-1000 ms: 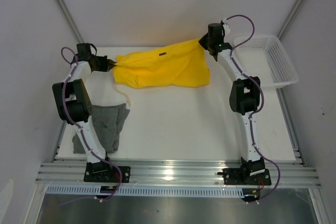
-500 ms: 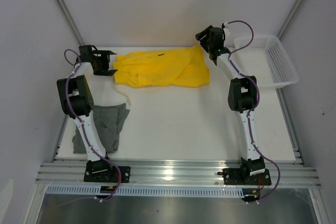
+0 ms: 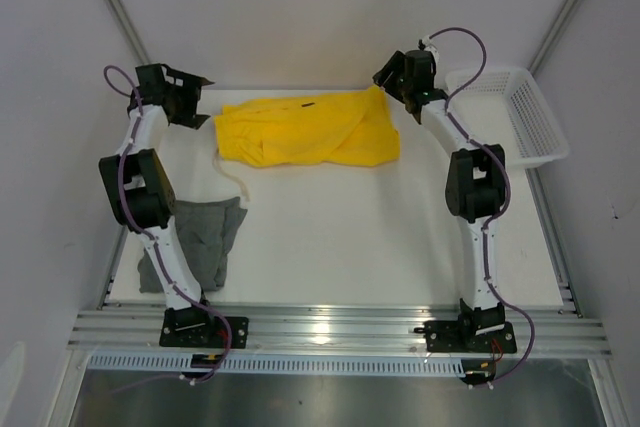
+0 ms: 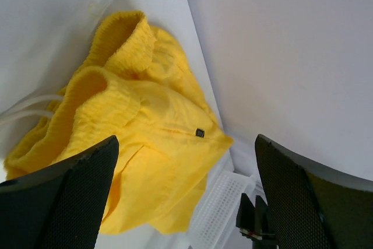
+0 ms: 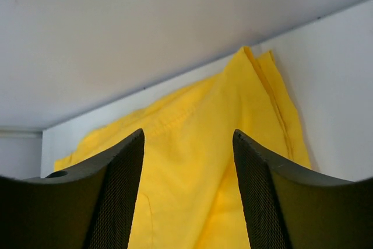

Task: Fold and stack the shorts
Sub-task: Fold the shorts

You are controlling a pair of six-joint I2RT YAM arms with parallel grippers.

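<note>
Black mesh-faced fingers (image 4: 70, 196) of the left gripper (image 3: 198, 99) stand wide apart with nothing between them (a second ago they were pinching the left end of the yellow shorts (image 3: 305, 130)). The wrist has pulled up and back toward the far left corner. The right gripper (image 3: 392, 75) has opened too but stayed in place at the far right: its jaws are spread and empty, hovering just above the cloth's right corner.

Released, the yellow pair no longer hangs stretched between the two arms. It lies slack on the far part of the table (image 3: 340, 247), doubled over on itself, with the waistband bunched at the left and a white drawstring (image 3: 232, 169) trailing toward the near side. The grey shorts (image 3: 205, 232) sit well apart at the near left, beside the left arm, where they were before. The white basket (image 3: 515, 117) at the far right has not moved.

By the look of it, one fold of the yellow pair has just been laid down. It probably needs another fold or a smoothing, and stacking it with the grey pair is not yet done.
</note>
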